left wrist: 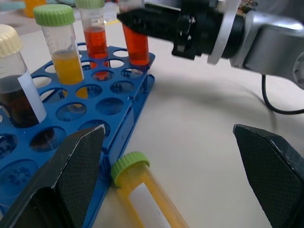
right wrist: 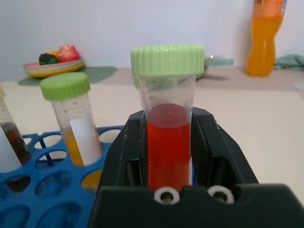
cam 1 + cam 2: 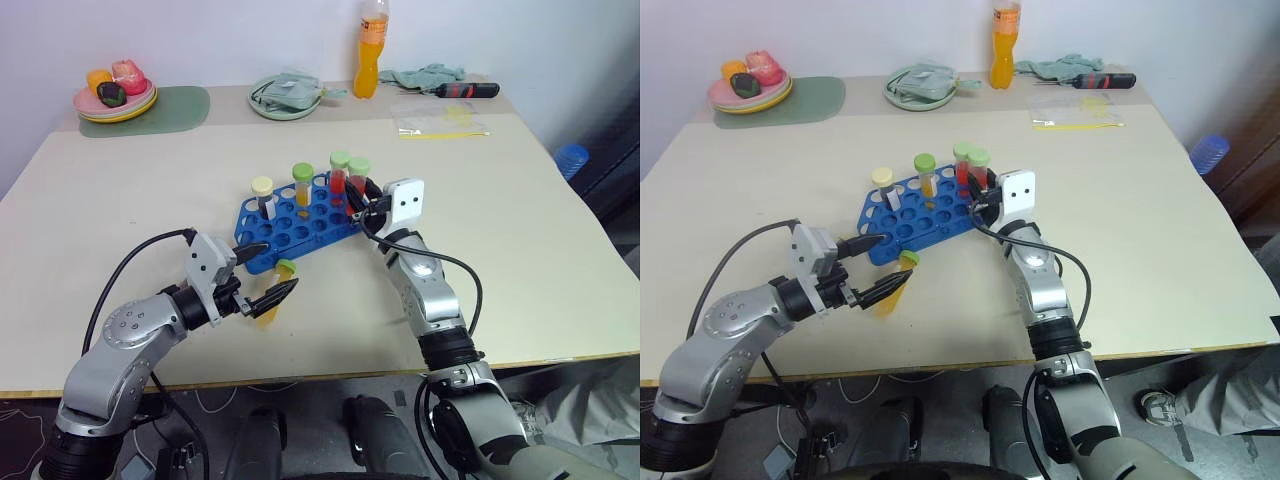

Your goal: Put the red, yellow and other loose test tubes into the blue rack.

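Right gripper (image 2: 168,156) pinching green-capped clear plastic tube of red liquid (image 2: 167,118) upright over bright blue plastic rack (image 3: 290,225) (corner hole), left gripper (image 1: 171,175) spread wide beside lying green-capped yellow tube (image 1: 142,194)

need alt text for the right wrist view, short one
The right gripper is shut on a green-capped tube of red liquid, held upright between its black jaws. Beside it, a green-capped yellow tube stands in the blue rack. An orange bottle and a plate of toy food sit far back on the table.
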Controlling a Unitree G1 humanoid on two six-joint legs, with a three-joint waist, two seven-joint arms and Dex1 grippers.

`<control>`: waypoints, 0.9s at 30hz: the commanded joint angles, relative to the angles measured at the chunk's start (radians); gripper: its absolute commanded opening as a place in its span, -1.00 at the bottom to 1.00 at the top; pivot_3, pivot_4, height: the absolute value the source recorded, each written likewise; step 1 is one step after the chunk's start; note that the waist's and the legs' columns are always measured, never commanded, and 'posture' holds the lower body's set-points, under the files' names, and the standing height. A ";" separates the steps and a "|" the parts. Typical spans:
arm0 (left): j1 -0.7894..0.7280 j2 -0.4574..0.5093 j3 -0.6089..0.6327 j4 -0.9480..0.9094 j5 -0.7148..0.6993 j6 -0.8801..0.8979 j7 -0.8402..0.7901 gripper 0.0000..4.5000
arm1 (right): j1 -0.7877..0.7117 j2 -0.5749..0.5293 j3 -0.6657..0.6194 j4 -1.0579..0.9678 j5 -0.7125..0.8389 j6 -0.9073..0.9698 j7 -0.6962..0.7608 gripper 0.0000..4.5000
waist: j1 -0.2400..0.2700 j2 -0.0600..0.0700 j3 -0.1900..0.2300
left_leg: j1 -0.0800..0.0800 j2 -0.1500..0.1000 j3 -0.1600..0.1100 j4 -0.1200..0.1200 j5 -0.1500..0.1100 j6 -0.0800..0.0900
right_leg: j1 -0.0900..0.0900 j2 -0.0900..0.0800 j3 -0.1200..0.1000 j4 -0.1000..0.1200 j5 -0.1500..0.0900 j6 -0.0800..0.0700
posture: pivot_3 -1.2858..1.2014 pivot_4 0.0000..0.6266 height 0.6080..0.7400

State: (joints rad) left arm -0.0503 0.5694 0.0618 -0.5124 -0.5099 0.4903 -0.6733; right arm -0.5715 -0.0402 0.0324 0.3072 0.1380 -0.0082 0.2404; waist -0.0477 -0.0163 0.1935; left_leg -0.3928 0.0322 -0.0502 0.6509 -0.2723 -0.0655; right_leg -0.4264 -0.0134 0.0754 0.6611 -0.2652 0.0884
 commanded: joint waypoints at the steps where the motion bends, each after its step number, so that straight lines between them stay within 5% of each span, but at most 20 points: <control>1: 0.006 0.005 0.021 -0.034 -0.005 -0.012 0.004 1.00 | -0.010 0.011 0.003 -0.024 0.002 -0.032 0.018 -0.62 | 0.000 0.000 0.000 | 0.000 0.000 0.000 0.000 0.000 0.000 | 0.000 0.000 0.000 0.000 0.000 0.000 | 0.03 -0.52 1.00; 2: 0.008 0.006 0.022 -0.037 -0.006 -0.010 0.006 1.00 | -0.007 0.012 0.003 -0.029 0.010 -0.030 0.030 -0.62 | 0.000 0.000 0.000 | 0.000 0.000 0.000 0.000 0.000 0.000 | 0.000 0.000 0.000 0.000 0.000 0.000 | 0.03 -0.52 1.00; 9: -0.001 0.020 0.047 -0.053 -0.029 0.046 0.034 1.00 | -0.003 -0.008 -0.011 -0.127 0.024 -0.004 0.050 0.90 | 0.001 0.000 0.000 | 0.000 0.000 0.000 0.000 0.000 0.000 | 0.000 0.000 0.000 0.000 0.000 0.000 | 0.03 -0.52 1.00; 20: -0.082 0.139 0.176 -0.109 -0.179 0.324 0.113 1.00 | 0.086 -0.318 -0.002 -0.455 0.156 0.217 0.370 0.90 | 0.001 0.000 0.000 | 0.000 0.000 0.000 0.000 0.000 0.000 | 0.001 0.000 0.000 0.000 0.000 0.000 | 0.03 -0.52 1.00; 23: -0.130 0.262 0.193 -0.148 -0.186 0.449 0.126 1.00 | 0.149 -0.480 0.028 -0.555 0.172 0.257 0.539 0.90 | 0.002 -0.001 0.001 | 0.001 0.000 -0.001 0.000 0.000 0.000 | 0.001 0.001 0.000 0.000 -0.001 0.000 | 0.03 -0.52 1.00; 27: -0.235 0.393 0.139 -0.136 -0.237 0.669 0.139 1.00 | 0.161 -0.546 0.030 -0.593 0.196 0.282 0.597 0.90 | 0.001 -0.001 0.001 | 0.001 0.000 0.000 0.000 0.000 0.000 | 0.001 0.001 0.000 0.001 -0.001 -0.001 | 0.03 -0.52 1.00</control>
State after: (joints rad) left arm -0.2546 0.9397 0.2097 -0.6346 -0.7118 1.0712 -0.5454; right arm -0.3983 -0.5746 0.0671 -0.2355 0.3097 0.2756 0.8146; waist -0.0468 -0.0175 0.1944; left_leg -0.3912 0.0321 -0.0508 0.6507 -0.2724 -0.0653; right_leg -0.4253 -0.0122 0.0755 0.6619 -0.2664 0.0877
